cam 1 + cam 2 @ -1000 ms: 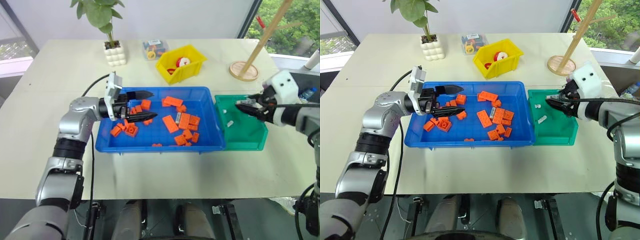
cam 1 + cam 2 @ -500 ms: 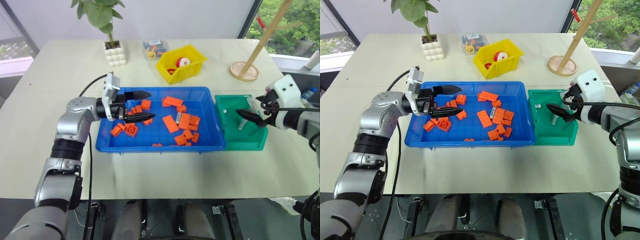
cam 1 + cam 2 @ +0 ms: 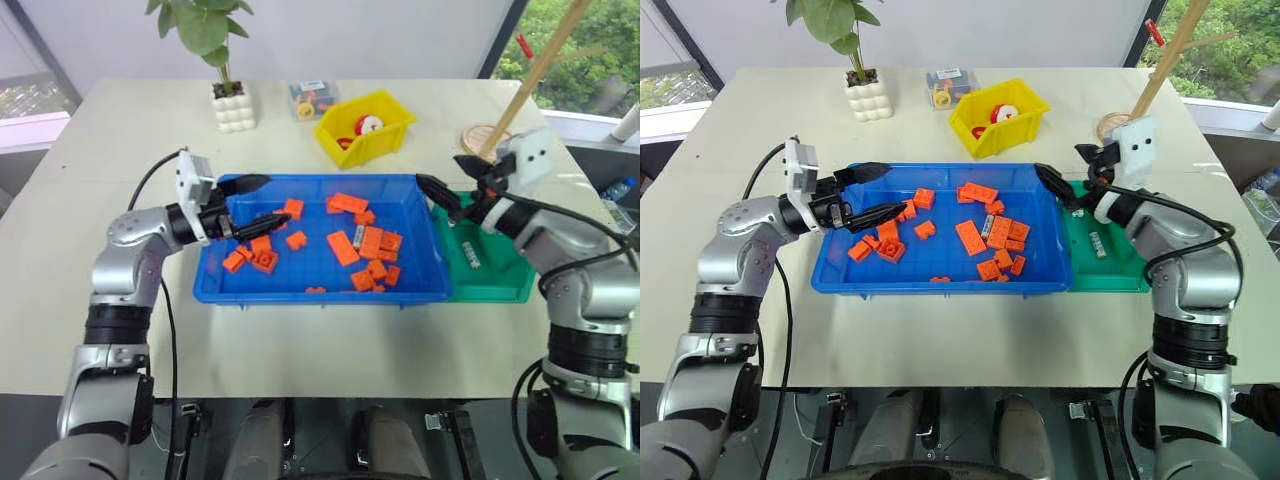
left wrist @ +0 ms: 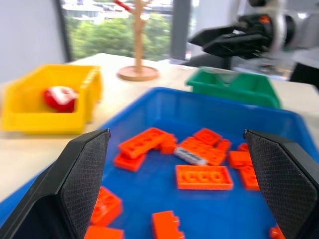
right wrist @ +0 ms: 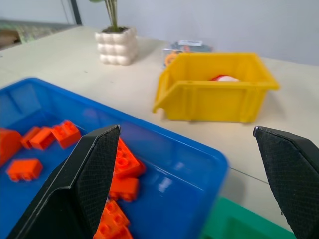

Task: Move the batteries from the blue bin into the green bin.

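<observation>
The blue bin (image 3: 320, 296) sits mid-table, scattered with orange bricks (image 3: 368, 243). One silver battery (image 3: 356, 237) lies among the bricks right of centre, also seen as the battery (image 4: 189, 156) in the left wrist view. The green bin (image 3: 505, 288) touches the blue bin's right side, and a battery (image 3: 473, 260) lies on its floor. My left gripper (image 3: 265, 200) hovers open and empty over the blue bin's left end. My right gripper (image 3: 438, 168) is open and empty above the blue bin's far right corner, beside the green bin.
A yellow bin (image 3: 365, 128) with a red-and-white object stands behind the blue bin. A potted plant (image 3: 230, 105) and a small clear box (image 3: 308, 98) stand at the back, and a wooden stand (image 3: 487, 140) at the back right. Bare tabletop lies in front of both bins.
My right gripper opened over the green bin, dropping a battery there, then swung left to the blue bin's far right corner. My left gripper drew back a little to the left.
</observation>
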You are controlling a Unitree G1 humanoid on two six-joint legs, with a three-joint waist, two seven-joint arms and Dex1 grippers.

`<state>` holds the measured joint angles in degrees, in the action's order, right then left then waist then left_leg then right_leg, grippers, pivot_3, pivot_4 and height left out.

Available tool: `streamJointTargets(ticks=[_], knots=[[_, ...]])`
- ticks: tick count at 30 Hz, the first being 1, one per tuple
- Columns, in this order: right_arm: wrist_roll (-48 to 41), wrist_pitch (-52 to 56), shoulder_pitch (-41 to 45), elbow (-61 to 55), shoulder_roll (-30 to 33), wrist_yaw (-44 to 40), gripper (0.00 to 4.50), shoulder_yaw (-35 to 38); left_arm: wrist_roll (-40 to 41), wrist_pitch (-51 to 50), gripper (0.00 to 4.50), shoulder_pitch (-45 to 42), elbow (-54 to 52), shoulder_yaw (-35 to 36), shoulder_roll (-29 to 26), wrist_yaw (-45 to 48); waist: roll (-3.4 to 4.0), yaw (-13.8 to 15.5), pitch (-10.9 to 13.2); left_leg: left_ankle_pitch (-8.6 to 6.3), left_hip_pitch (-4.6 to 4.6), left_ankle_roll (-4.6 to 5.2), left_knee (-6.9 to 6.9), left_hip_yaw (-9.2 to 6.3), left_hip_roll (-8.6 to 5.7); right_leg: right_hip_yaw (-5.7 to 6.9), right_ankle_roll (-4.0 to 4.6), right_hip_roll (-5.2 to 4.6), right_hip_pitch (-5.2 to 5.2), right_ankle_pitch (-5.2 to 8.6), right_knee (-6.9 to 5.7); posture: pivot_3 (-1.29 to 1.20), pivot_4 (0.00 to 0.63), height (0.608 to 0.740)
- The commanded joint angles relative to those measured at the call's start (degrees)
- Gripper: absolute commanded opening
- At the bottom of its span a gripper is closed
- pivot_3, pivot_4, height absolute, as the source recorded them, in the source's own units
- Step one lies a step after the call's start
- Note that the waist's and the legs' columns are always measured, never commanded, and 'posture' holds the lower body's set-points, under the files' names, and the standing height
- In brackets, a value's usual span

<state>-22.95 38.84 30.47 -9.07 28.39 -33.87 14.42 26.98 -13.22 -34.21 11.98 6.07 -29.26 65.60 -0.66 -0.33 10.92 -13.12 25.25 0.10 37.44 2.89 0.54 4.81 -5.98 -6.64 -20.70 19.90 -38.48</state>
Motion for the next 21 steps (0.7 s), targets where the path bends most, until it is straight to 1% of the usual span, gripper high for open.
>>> streamJointTargets(ticks=[1,8,12,16,21], knots=[[-1.8,-2.3,0.8,0.0,-1.2,-0.7,4.4,-1.1,1.4,-0.3,4.5,2.4,-5.1,2.4,-0.6,-2.9,0.0,-0.2,0.0,0.0,0.0,0.0,0.0,-0.01,0.0,0.0,0.0,0.0,0.0,0.0,-0.01,0.0,0.15,0.739],[-3.7,-2.4,0.8,0.3,-1.4,-3.8,4.4,-4.0,3.0,-3.4,4.5,9.3,-12.8,3.7,-1.5,-6.5,0.01,-0.3,0.0,0.0,0.0,0.0,-0.02,-0.02,0.0,-0.01,0.0,0.0,-0.01,0.0,-0.01,0.0,0.15,0.739],[-4.1,-2.2,0.4,-0.1,-0.6,-6.8,4.4,-7.3,3.8,-5.0,4.5,13.0,-16.5,4.0,-2.9,-7.0,0.01,-0.3,0.0,-0.01,-0.01,0.0,-0.02,-0.01,0.01,-0.01,0.0,0.0,0.0,0.0,0.0,0.0,0.15,0.739],[-3.5,-2.7,0.2,0.2,0.9,-10.3,4.4,-10.6,4.9,-6.3,4.5,14.9,-18.9,4.2,-3.6,-7.9,0.01,-0.2,0.0,0.0,-0.01,0.0,-0.02,-0.03,0.02,-0.01,0.0,0.01,0.0,0.0,0.01,0.0,0.15,0.739],[-1.0,-5.5,1.2,4.1,1.7,-13.4,4.4,-14.3,5.5,-6.9,4.5,15.7,-20.2,4.1,-3.8,-8.8,0.01,-0.3,0.0,-0.01,-0.01,0.0,-0.02,-0.04,0.02,-0.01,0.0,0.01,0.0,0.0,0.01,0.0,0.15,0.739]])
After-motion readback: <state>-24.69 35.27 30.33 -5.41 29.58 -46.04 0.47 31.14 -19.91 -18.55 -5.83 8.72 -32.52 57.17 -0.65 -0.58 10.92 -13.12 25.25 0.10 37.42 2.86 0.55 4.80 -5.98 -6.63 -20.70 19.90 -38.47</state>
